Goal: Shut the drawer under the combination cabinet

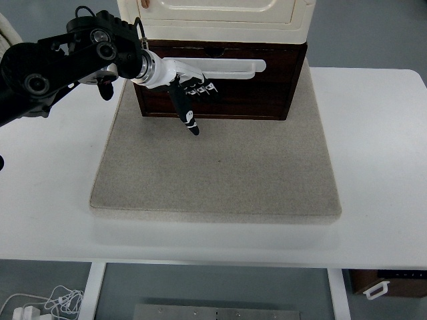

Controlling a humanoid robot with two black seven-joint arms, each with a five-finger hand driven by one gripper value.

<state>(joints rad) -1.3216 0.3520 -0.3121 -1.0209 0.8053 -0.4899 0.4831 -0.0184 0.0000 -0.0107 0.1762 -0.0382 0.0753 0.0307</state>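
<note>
White tabletop (380, 167), with a grey-beige mat (220, 173) laid across its middle. At the far edge of the mat stands the cabinet (217, 17): cream upper body with a door, dark wooden drawer (253, 90) beneath it.

Drawer front looks close to flush with the cabinet body, but a thin dark gap shows along its top edge; cannot tell whether it is fully home. A long white handle (233, 67) runs across the drawer face.

Left arm enters from the left edge and reaches to the left half of the drawer front. Left hand (187, 93) holds nothing: several fingers stretched out against the wood just below the handle, one black finger (187, 117) pointing down and near, toward the mat. Right arm not in view.

Risks, as judged:
- Contact sits left of the drawer's centre. An off-centre push could skew the drawer in its runners and jam it short of closed.
- The cabinet only rests on the mat. A hard shove could slide or rock the whole unit away instead of moving the drawer.
- The down-pointing finger hangs near the mat; it could snag on the surface if the hand dips.
- Fingers close under the handle could catch on it when pulled away, tugging the drawer out again.
</note>
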